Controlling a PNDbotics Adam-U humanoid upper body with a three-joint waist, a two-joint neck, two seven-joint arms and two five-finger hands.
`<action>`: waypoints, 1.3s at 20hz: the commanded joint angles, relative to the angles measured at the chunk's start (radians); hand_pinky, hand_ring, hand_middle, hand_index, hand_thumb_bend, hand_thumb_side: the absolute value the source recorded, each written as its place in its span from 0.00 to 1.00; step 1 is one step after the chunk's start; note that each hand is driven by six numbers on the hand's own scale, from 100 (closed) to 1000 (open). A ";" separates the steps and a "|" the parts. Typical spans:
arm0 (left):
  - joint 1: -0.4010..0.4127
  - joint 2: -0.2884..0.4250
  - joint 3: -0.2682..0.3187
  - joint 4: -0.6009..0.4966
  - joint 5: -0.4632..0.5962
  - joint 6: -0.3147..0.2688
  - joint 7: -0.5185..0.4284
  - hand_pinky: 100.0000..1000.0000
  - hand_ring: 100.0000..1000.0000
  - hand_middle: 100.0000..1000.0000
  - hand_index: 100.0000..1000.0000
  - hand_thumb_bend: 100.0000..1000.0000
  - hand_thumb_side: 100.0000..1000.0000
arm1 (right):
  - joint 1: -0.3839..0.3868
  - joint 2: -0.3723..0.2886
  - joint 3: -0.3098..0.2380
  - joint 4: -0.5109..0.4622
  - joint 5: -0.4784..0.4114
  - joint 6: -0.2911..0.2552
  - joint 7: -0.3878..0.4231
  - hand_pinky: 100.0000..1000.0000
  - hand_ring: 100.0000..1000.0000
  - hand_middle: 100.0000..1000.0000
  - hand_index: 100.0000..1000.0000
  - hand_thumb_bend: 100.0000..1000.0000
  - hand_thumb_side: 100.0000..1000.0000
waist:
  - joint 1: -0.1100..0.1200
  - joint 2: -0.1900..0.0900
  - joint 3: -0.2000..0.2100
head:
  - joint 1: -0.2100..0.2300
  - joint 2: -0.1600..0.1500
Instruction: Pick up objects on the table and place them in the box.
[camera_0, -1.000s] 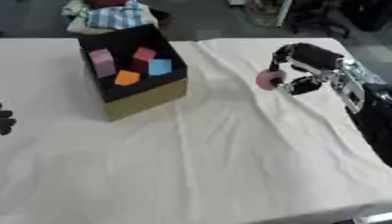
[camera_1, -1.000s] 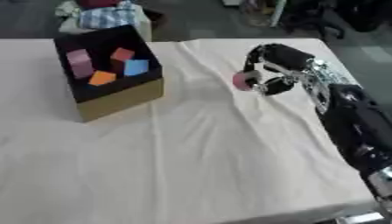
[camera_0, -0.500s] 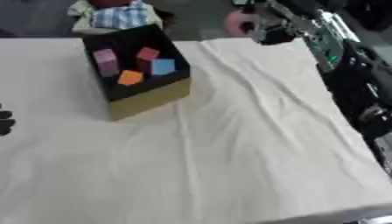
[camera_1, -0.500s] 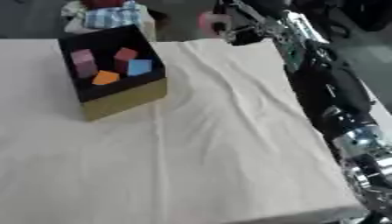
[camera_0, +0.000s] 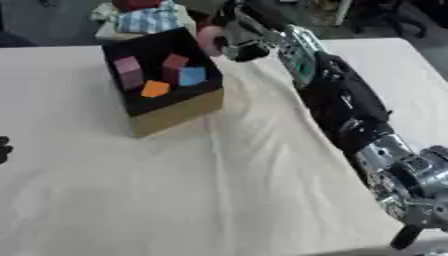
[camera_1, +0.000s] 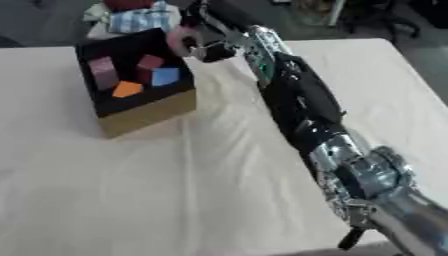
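Note:
A box (camera_0: 178, 112) with tan sides and a black inside stands at the back left of the table. In it lie a mauve block (camera_0: 129, 71), a red block (camera_0: 173, 63), a blue block (camera_0: 192, 76) and an orange block (camera_0: 155, 89). My right hand (camera_0: 241, 39) is stretched out over the box's far right corner, shut on a round pink object (camera_0: 208, 39) that hangs just above the rim. A dark bit of my left hand (camera_0: 3, 149) shows at the left edge.
A creased white cloth (camera_0: 210, 190) covers the table. Behind the box sits a pile of blue checked fabric with something red on top (camera_0: 147, 17). My right arm (camera_0: 350, 115) runs along the table's right side. Chair legs stand beyond the far edge.
My right hand has carried the pink object from the table's right side up and leftward to the box's far corner. The camera has also shifted.

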 joint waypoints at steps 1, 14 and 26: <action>-0.014 0.006 -0.005 -0.008 0.005 -0.003 -0.007 0.79 0.73 0.68 0.84 0.00 0.62 | -0.026 0.010 0.002 -0.005 0.065 -0.002 -0.004 0.72 0.71 0.72 0.90 0.00 0.17 | 0.017 -0.034 0.002 | -0.008 -0.010; -0.011 0.008 0.008 -0.011 0.003 -0.002 0.003 0.79 0.73 0.68 0.84 0.00 0.62 | 0.006 -0.041 0.050 -0.158 -0.128 -0.088 -0.004 0.75 0.74 0.81 0.96 0.00 0.28 | 0.012 -0.030 -0.027 | 0.013 -0.010; -0.009 0.009 0.035 -0.023 -0.002 0.007 0.036 0.80 0.74 0.69 0.84 0.00 0.62 | 0.397 -0.186 0.030 -0.774 -1.123 0.159 0.188 0.73 0.62 0.65 0.84 0.00 0.39 | 0.007 -0.002 -0.088 | 0.101 -0.015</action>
